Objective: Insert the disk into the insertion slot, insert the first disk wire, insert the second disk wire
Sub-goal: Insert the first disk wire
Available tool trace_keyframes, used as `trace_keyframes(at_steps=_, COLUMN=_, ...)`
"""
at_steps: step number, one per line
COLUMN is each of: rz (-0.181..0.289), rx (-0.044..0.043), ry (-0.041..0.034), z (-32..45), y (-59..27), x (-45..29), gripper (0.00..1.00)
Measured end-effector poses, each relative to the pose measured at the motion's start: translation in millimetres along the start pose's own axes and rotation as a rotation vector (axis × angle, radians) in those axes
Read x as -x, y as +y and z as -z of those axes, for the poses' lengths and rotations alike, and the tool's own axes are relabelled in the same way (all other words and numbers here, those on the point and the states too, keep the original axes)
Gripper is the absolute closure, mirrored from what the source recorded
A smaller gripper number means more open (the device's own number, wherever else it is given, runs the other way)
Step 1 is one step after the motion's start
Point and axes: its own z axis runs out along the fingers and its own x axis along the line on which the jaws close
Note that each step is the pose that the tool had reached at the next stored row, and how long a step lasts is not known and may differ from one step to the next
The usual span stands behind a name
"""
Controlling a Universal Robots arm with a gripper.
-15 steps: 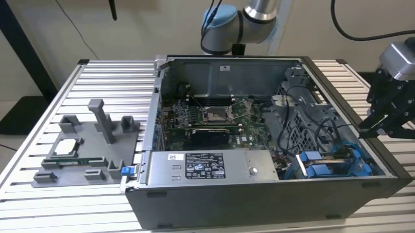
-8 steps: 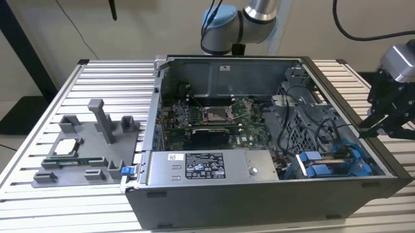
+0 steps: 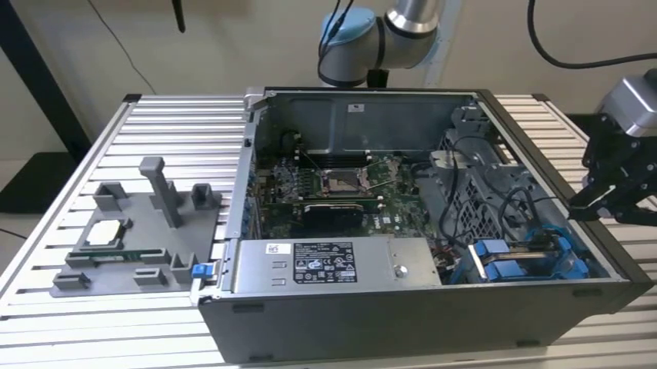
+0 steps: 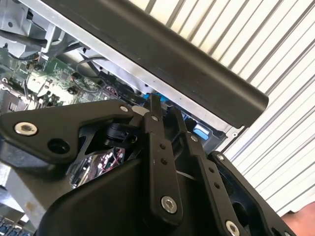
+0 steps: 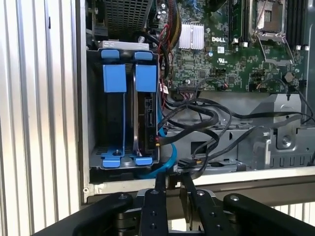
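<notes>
The open computer case (image 3: 411, 231) lies on the slatted table. Its insertion slot (image 5: 123, 113) is a grey drive bay with blue rails, in the case corner at the exterior view's right (image 3: 524, 260). The disk (image 5: 146, 118) stands on edge inside the bay in its blue carrier, connector edge showing. A blue wire (image 5: 169, 158) and black wires with a loose connector (image 5: 185, 162) curl beside the disk; I cannot tell whether any is plugged in. My gripper (image 3: 605, 201) hangs outside the case wall, above its rim, with its thin fingers (image 5: 160, 186) close together and nothing between them (image 4: 162, 115).
A grey fixture tray (image 3: 134, 231) with a processor and a memory stick sits at the exterior view's left. The labelled power supply (image 3: 328, 265) and motherboard (image 3: 339, 184) occupy the case's middle. The case's black rim (image 4: 197, 64) runs just in front of the gripper.
</notes>
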Motion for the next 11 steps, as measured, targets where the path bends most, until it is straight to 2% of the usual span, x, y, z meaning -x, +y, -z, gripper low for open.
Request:
trace_keyframes(at_steps=1, rz=0.0, rx=0.0, ry=-0.0001, z=-0.2, y=0.0, x=-0.1, gripper=0.0)
trace_keyframes(at_steps=2, rz=0.0, rx=0.0, ry=-0.0001, z=-0.2, y=0.0, x=-0.1, gripper=1.0)
trace_keyframes(at_steps=11, rz=0.0, rx=0.0001, ry=-0.0005, z=-0.5, y=0.1, x=0.0, gripper=1.0)
